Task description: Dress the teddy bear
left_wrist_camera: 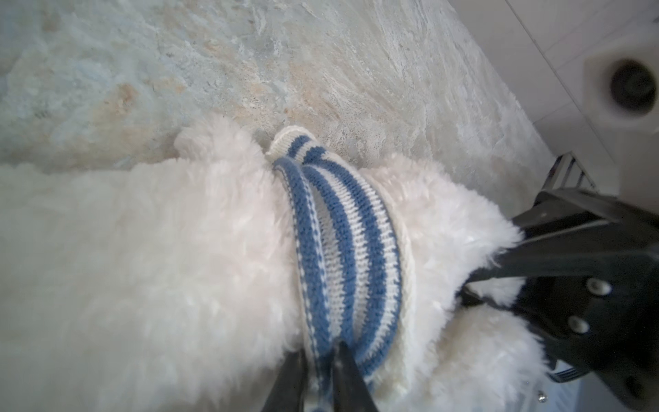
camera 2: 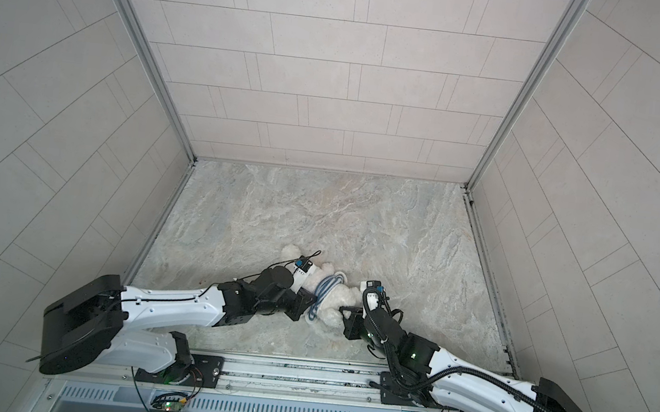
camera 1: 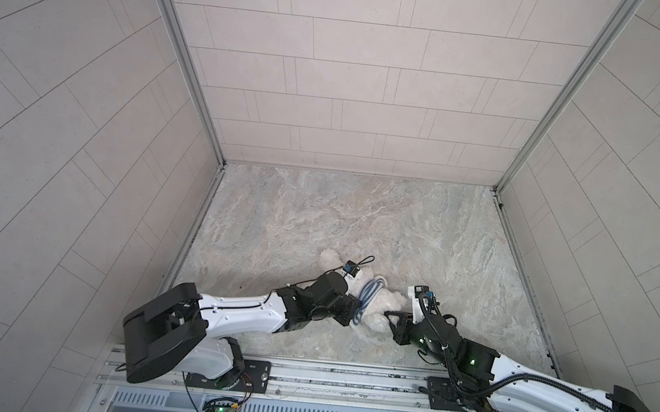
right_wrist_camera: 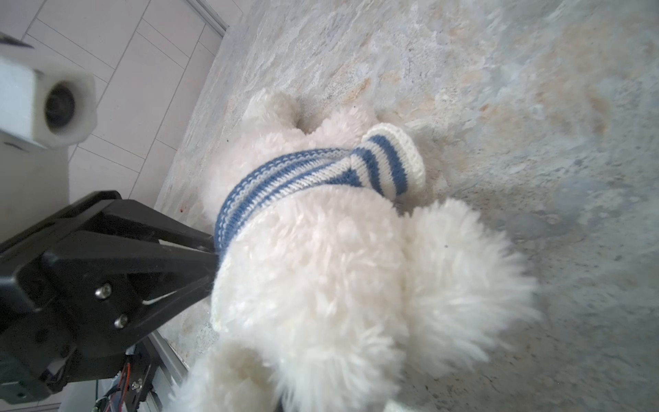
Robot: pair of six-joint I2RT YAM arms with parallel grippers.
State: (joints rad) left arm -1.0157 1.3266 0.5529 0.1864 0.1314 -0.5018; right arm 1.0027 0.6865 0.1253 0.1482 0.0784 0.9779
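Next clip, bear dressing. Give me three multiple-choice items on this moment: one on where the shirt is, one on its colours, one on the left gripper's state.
1. Where is the shirt relative to the bear?
A. flat on the table beside it
B. bunched in a band around its body
C. draped over its face

2. The shirt's stripes are:
A. blue and white
B. red and white
C. green and yellow

3. The left gripper is:
A. open, clear of everything
B. shut on nothing
C. shut on the shirt's edge

Answers: 1 B, both wrist views show it ringing the body. 2 A, the knit is plainly blue and white. 3 C, the left wrist view shows it pinching the blue edge.
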